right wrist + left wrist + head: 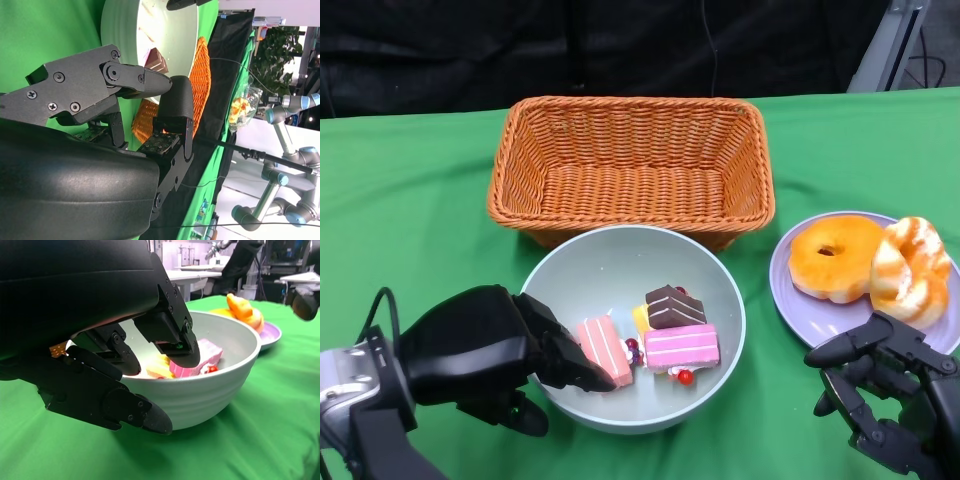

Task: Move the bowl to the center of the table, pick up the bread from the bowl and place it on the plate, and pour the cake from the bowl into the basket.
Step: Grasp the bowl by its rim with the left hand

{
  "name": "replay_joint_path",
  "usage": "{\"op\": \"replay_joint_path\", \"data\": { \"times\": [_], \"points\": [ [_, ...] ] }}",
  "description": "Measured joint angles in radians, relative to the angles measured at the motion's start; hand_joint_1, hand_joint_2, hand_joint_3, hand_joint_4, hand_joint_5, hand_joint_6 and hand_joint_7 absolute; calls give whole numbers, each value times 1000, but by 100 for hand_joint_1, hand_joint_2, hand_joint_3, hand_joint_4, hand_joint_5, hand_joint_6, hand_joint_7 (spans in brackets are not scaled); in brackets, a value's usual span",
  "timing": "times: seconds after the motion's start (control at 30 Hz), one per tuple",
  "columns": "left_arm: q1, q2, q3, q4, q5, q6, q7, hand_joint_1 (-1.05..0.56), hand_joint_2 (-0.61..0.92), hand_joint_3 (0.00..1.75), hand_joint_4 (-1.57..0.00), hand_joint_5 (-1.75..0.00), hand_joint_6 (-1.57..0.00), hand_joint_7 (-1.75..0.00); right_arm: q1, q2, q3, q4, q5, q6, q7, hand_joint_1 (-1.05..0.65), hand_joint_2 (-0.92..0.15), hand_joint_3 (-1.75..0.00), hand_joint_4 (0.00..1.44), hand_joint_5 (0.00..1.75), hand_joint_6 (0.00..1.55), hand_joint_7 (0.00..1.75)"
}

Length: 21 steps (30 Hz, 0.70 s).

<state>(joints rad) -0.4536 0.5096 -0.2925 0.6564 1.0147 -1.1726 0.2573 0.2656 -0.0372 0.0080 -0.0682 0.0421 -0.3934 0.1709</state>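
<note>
— While the left hand (510, 350) reaches over the bowl's near-left rim, fingers inside and thumb outside, where does the bowl stand?
— Just before the basket (630, 165) on the green bench (410, 220), with cake slices (665, 335) in it.
— And the bread (870, 260)?
— Two pieces lie on the plate (785, 285), right of the bowl.
— The right hand (885, 385)?
— Empty, fingers closed, near the plate.

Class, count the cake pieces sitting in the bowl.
4: a pink striped slice by the left hand's fingers, a chocolate-topped slice, a pink slab below it, a yellow piece half hidden between them; others may be hidden.
</note>
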Motion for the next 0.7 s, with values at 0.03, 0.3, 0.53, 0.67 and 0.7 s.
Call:
{"op": "replay_joint_path", "data": {
  "times": [0.03, 0.3, 0.53, 0.67, 0.7],
  "points": [
    [-6, 2, -17, 2, 3, 18, 10, -44, 87, 1, -88, -2, -81, 0, 0, 0, 0, 0, 1, 0, 0, -21, -77, -57, 66, 152, 64, 126],
    [-26, 6, -149, 19, 52, 150, 86, -36, 86, 0, -93, -2, -89, -3, 1, 0, -2, 0, 13, 0, 0, -23, -76, -58, 66, 151, 65, 125],
    [-46, -16, -251, 105, 83, 211, 255, -27, 77, 0, -112, -5, -115, -7, -1, 0, -5, 4, 13, -1, -1, -23, -77, -56, 67, 150, 67, 122],
    [-67, -34, -304, 187, 82, 184, 371, -24, 77, 1, -127, -8, -129, -8, -7, 0, -5, 15, 11, -1, -3, -23, -77, -56, 67, 150, 67, 121],
    [-71, -34, -315, 203, 81, 175, 390, -24, 77, 1, -129, -8, -130, -8, -8, 0, -5, 16, 11, -2, -4, -23, -77, -56, 67, 150, 67, 121]
  ]
}}
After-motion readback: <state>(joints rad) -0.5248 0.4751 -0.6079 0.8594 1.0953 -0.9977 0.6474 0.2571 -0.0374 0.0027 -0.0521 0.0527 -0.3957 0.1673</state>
